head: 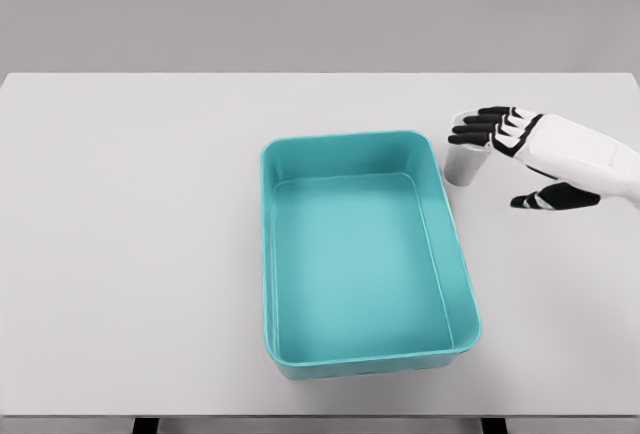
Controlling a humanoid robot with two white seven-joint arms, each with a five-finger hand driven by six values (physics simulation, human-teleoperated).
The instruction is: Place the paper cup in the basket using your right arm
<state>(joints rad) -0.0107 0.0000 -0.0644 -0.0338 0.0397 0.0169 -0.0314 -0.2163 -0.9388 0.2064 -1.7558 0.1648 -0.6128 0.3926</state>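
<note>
The cup (464, 162) stands right of the basket (452, 254). The right hand (535, 154) is spread apart beside it, holding nothing. The fingers should be closed gently round the cup.

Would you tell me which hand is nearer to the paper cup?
Right. The right hand reaches to the paper cup from its right, fingers over the rim. The left hand is not in view.
</note>
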